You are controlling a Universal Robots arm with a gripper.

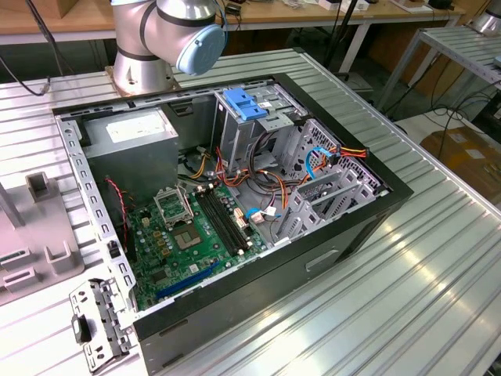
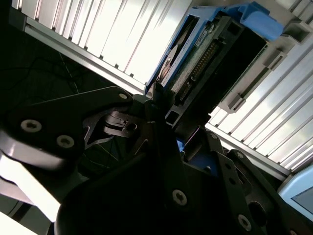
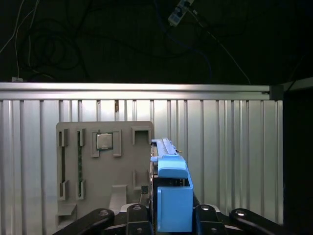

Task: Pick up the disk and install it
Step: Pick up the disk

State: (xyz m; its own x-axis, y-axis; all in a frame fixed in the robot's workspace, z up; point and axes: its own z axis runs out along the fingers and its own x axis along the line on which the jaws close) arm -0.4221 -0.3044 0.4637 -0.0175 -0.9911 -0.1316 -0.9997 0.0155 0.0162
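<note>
Gripper: black metal two-finger gripper (image 3: 173,211), narrowed onto the disk and clamping it across its thickness.
Disk: flat rectangular hard drive in a blue plastic carrier (image 3: 172,193), standing on edge between the jaws and reaching out ahead of them.
First wrist view: the carrier is seen edge-on, as a smooth blue end block and rail.
Second wrist view: the disk's (image 2: 205,58) connector row and metal face, which the black gripper links partly cover at the near end.
Beneath the gripper: ribbed silver aluminium table (image 3: 234,147); grey slotted plastic fixture plate (image 3: 73,196) holding a small square silver chip (image 3: 103,141).
Exterior view: silver arm base with pale blue cap (image 1: 168,31); open black computer case (image 1: 352,227); green motherboard (image 1: 192,235); grey power-supply box (image 1: 133,145); blue plastic bracket on the metal drive cage (image 1: 245,104); loose red and yellow cables (image 1: 258,184).
</note>
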